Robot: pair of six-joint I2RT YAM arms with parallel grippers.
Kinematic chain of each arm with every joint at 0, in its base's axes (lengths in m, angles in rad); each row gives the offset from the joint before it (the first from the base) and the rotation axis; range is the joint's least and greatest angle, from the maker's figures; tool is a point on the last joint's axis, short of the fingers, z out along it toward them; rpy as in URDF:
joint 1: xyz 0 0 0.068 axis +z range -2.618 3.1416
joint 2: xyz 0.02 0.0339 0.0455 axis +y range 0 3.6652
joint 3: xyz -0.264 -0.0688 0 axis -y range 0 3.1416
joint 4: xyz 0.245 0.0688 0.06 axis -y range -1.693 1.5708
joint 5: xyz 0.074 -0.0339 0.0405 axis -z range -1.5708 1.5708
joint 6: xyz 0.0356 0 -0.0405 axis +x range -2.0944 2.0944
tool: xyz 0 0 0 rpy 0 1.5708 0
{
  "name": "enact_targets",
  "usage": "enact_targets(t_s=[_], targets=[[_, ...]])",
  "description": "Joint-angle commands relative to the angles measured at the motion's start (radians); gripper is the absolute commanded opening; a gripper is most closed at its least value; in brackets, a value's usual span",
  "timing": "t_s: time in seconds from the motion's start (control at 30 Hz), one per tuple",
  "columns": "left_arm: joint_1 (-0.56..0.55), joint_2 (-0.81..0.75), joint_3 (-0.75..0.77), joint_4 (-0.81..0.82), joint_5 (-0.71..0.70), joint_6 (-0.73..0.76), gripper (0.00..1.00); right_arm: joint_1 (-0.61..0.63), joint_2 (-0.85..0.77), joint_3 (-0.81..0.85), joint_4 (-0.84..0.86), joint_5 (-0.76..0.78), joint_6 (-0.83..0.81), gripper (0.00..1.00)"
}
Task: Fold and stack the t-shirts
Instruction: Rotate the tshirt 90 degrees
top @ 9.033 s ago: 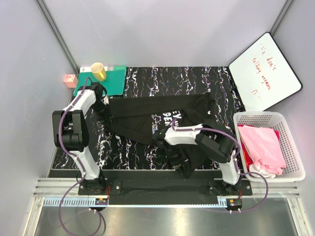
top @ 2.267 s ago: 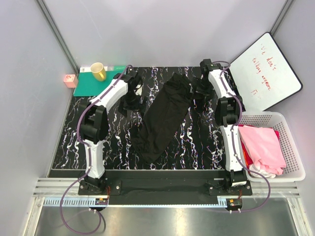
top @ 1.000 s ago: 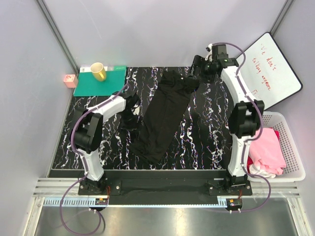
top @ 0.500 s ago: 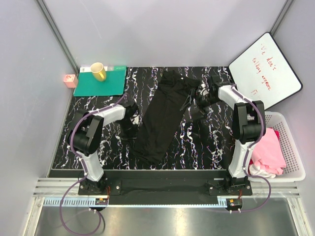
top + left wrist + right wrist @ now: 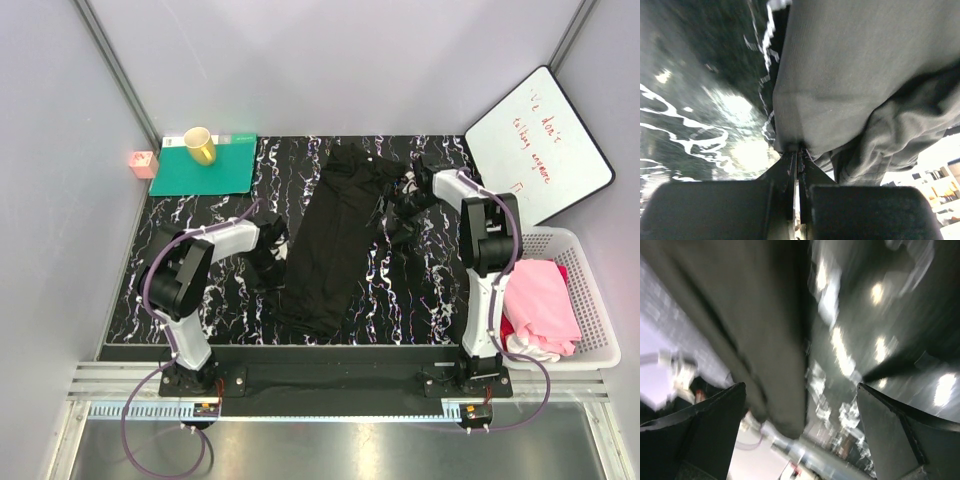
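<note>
Compared with a second ago, my right arm is pulling in from the top edge of the tabletop (image 5: 420, 290). It is still stretching out toward the back right of centre. The right gripper (image 5: 403, 214) is standing wide open beside the upper right corner of the black t-shirt (image 5: 330, 240). My left gripper (image 5: 268, 256) is sliding a little lower along the shirt's left edge than half a second ago. Its tips are now pressing together on a fold of the cloth, as the left wrist view shows (image 5: 799, 154), with the grey-looking shirt (image 5: 850, 75) bunching above them.

The shirt itself is lying as a narrow slanted strip down the middle of the frame, much as it was two seconds ago and far from the broad spread of nine seconds back.

From above, the left fingers are blending into dark cloth and dark marble, so I am reading that grip from the wrist view alone. The right wrist view is smearing with motion. I am seeing the spread fingers (image 5: 695, 430) and a blurred band of cloth (image 5: 740, 315), but I cannot tell whether they are touching. At right, the pink t-shirt (image 5: 540, 295) is covering most of a white one (image 5: 535, 345) in the basket (image 5: 530, 235).
</note>
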Motion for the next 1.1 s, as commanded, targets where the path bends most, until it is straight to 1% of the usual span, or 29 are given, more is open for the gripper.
enact_targets(t_s=[0.0,0.07,0.1,0.27,0.33,0.4,0.43,0.5,0.53,0.6,0.63,0.67,0.77,0.9,1.07], targets=[[-0.027,-0.033,-0.046,0.029,0.053,-0.053,0.0,-0.001,0.07,0.203,0.019,0.228,-0.004,0.98],[-0.04,-0.04,-0.049,0.031,0.069,-0.062,0.0,-0.006,0.123,0.274,0.014,0.268,0.002,0.94],[-0.049,-0.044,-0.05,0.031,0.077,-0.072,0.0,-0.006,0.139,0.338,0.011,0.3,0.006,0.91],[-0.067,-0.05,-0.053,0.029,0.126,-0.095,0.0,-0.026,0.196,0.493,-0.01,0.405,-0.001,0.87],[-0.074,-0.048,-0.045,0.028,0.123,-0.104,0.0,-0.032,0.217,0.533,-0.022,0.446,-0.027,0.79],[-0.08,-0.042,-0.04,0.029,0.123,-0.105,0.0,-0.038,0.255,0.616,-0.07,0.489,-0.052,0.78],[-0.081,-0.039,-0.036,0.028,0.125,-0.105,0.0,-0.04,0.269,0.647,-0.088,0.5,-0.063,0.72],[-0.086,-0.031,-0.031,0.029,0.123,-0.107,0.0,-0.046,0.314,0.734,-0.139,0.526,-0.095,0.68],[-0.087,-0.03,-0.027,0.028,0.122,-0.107,0.0,-0.049,0.326,0.759,-0.153,0.526,-0.112,0.47],[-0.089,-0.024,-0.022,0.025,0.117,-0.104,0.0,-0.055,0.355,0.812,-0.18,0.546,-0.119,0.26],[-0.089,-0.021,-0.016,0.025,0.119,-0.105,0.0,-0.055,0.36,0.825,-0.184,0.549,-0.125,0.12],[-0.089,-0.016,-0.016,0.022,0.119,-0.105,0.0,-0.055,0.366,0.826,-0.187,0.561,-0.129,0.05],[-0.09,-0.01,-0.004,0.018,0.119,-0.102,0.0,-0.058,0.383,0.832,-0.19,0.575,-0.138,0.0],[-0.093,0.001,0.018,0.012,0.128,-0.102,0.0,-0.057,0.413,0.854,-0.19,0.574,-0.13,0.0],[-0.098,0.015,0.058,-0.003,0.154,-0.099,0.0,-0.058,0.498,0.967,-0.194,0.535,-0.104,0.0]])
